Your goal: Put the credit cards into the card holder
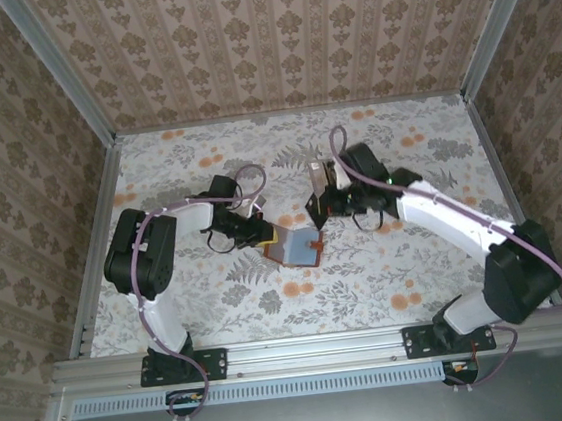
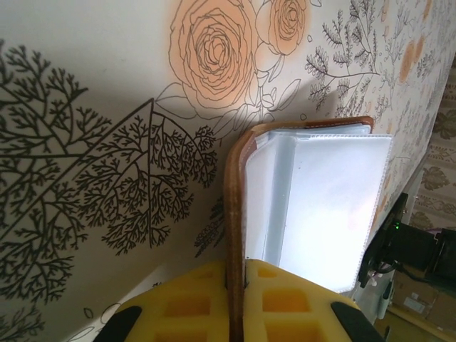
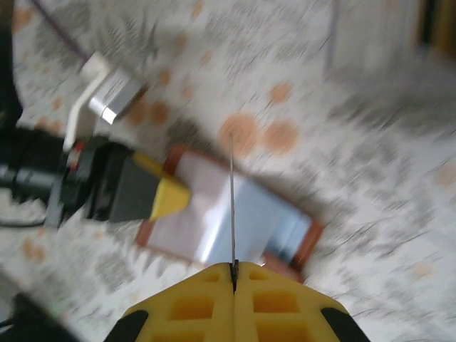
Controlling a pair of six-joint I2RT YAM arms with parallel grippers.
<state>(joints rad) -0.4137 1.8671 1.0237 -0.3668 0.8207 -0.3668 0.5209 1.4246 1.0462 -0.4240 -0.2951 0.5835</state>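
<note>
L gripper (image 2: pixel 236 292) clamping tight on card holder (image 2: pixel 320 206) cover edge, sleeves lying open. R gripper (image 3: pixel 234 274) pinching thin credit card (image 3: pixel 232 199) edge-on, near holder.

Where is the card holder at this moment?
In the top external view the card holder is open near the middle of the table, its left edge pinched by the left gripper.
</note>
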